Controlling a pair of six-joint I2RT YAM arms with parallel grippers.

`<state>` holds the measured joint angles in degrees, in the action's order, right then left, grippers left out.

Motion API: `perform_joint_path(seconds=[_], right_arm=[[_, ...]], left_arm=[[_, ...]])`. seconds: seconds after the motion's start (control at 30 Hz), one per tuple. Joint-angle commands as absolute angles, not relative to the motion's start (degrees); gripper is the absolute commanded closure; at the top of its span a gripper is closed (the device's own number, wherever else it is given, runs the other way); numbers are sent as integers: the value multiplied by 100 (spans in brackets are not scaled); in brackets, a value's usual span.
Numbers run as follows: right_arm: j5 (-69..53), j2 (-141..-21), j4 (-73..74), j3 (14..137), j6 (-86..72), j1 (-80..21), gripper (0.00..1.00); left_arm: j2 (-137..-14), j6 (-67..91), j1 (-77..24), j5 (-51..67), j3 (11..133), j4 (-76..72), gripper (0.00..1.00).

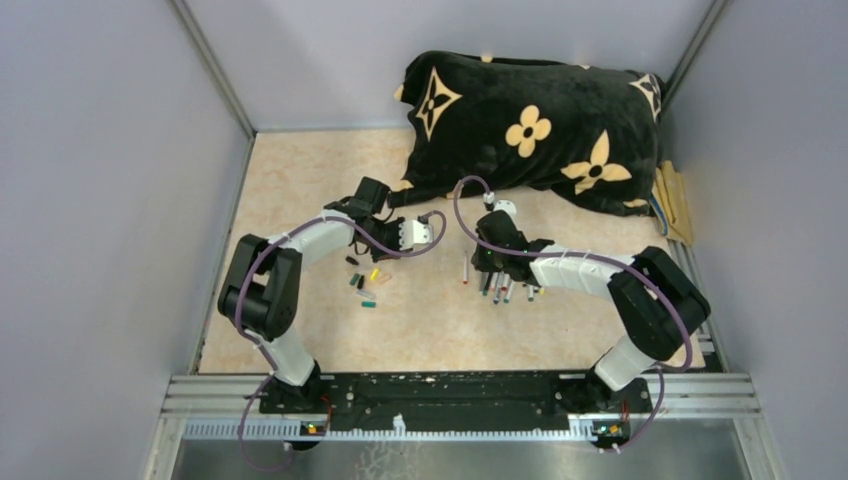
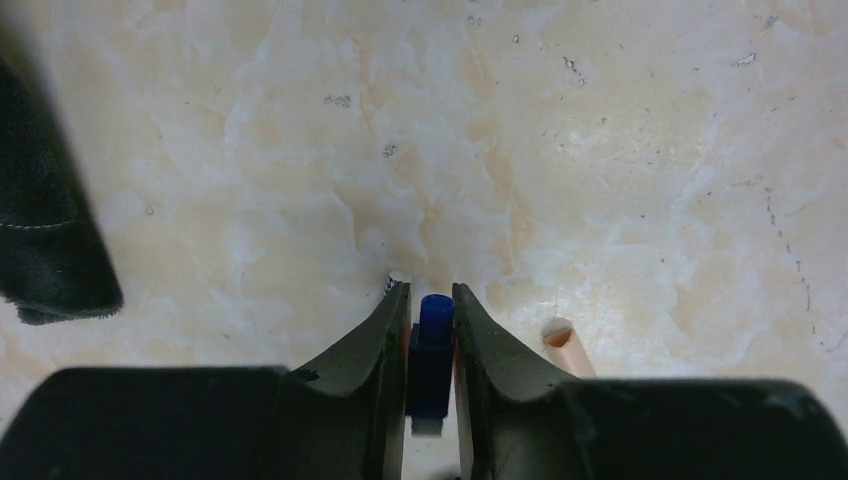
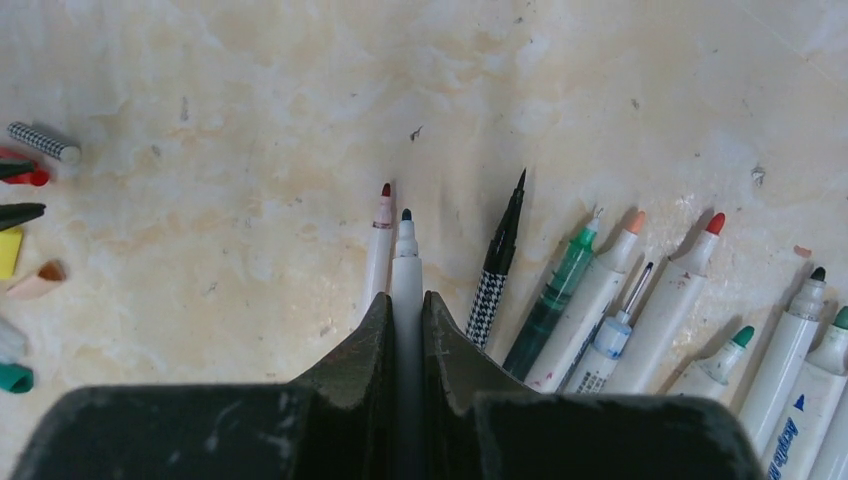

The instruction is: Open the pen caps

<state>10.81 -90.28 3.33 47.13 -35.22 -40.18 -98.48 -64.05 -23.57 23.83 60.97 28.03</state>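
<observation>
My left gripper (image 1: 425, 232) (image 2: 430, 292) is shut on a blue pen cap (image 2: 434, 345) and holds it just above the table. My right gripper (image 1: 487, 262) (image 3: 405, 298) is shut on a white pen (image 3: 406, 262) whose dark tip is bare and points away. A red-tipped pen (image 3: 381, 235) lies right beside it. Several uncapped pens (image 3: 600, 300) lie fanned to the right, also seen in the top view (image 1: 505, 290). Loose caps (image 1: 362, 285) lie in a cluster below the left arm. The right wrist view shows a checked cap (image 3: 42, 141) and a yellow cap (image 3: 8, 252).
The black flower-patterned pillow (image 1: 530, 130) lies at the back, close behind both grippers; its edge shows in the left wrist view (image 2: 40, 240). A peach cap (image 2: 565, 345) lies by the left gripper's right finger. Grey walls close in both sides.
</observation>
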Motion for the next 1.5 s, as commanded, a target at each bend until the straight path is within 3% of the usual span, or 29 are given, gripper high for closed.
perform_joint_path(seconds=[0.0, 0.53, 0.57, 0.63, 0.97, 1.03, 1.13, 1.2, 1.33, 1.47], right_arm=[[1449, -9232, -117, 5011, -3636, -4096, 96], [1333, -9436, -180, 4869, -3744, -4109, 78], [1323, -9428, -184, 4857, -3744, -4109, 77], [1341, -9395, -152, 4852, -3744, -4110, 76], [1412, -8090, 601, 4969, -3583, -4008, 74], [1480, -7559, 839, 4958, -3452, -3849, 69], [1715, -6763, 1291, 4942, -3210, -3335, 34], [1895, -6319, 1502, 4879, -3097, -2803, 4], [4032, -5659, 992, 4260, -2449, -2426, 1], [5053, -4929, -1950, 2760, -582, -2410, 1]], left_arm=[[-9864, -6337, -2338, 2646, 6104, 2777, 70], [-9304, -5912, -1986, 3296, 6416, 3394, 41], [-9263, -5859, -1875, 3450, 6515, 3540, 35], [-9155, -5766, -1611, 3759, 6678, 3773, 4], [-8296, -4664, -262, 4278, 7127, 4009, 1], [-8132, -4455, -59, 4426, 7158, 4001, 1], [-7873, -3806, 472, 4619, 6910, 3591, 1], [-7714, -3092, 623, 4278, 6432, 2737, 1], [-7655, -2217, 719, 3521, 5505, 1409, 1], [-7656, -1742, 741, 3262, 4630, 325, 1]])
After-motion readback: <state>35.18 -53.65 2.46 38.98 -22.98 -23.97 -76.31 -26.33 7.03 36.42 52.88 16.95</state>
